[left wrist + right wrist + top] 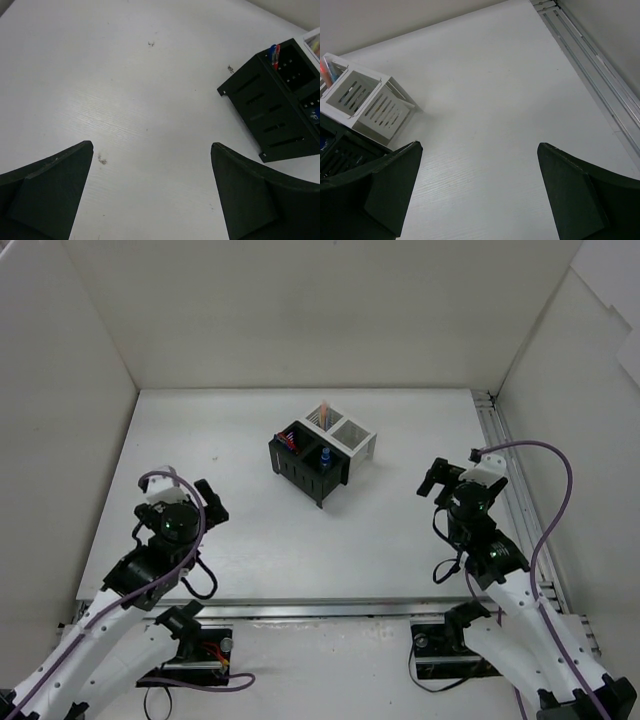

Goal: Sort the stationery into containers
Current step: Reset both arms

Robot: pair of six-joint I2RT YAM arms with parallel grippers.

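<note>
Top view. Bins [322, 452] stand as one block of four at mid-table [250, 540], turned cornerwise, with two black on the near-left side and two white on the far-right. Pens [291, 439], red and blue, stand in the left black bin. Bottle [326, 455], blue-capped, is in the other black bin. Markers [326, 412], orange-pink, stick up from the far white bin. Left gripper [213, 502] hangs over the near-left of the table, well apart from the bins, jaws spread. Right gripper [433, 478] hangs on the right side near the rail [497, 460], jaws spread too.

Left wrist view. Both fingers [50, 195] frame bare tabletop with a wide gap between them and hold nothing. The black bins are at upper right, slotted side wall facing the camera. The red and blue pen tips poke above the rim of the far black bin. A corner of a white bin shows at the frame edge. A few dark specks mark the table.

Right wrist view. Fingers [580, 195] are wide apart over bare table, nothing gripped. The white bins are at left, well clear of the jaws. Marker tips show in the farther white bin at the left frame edge. A black bin is partly hidden behind the left finger. The rail runs along the right edge below the wall [615, 45].
</note>
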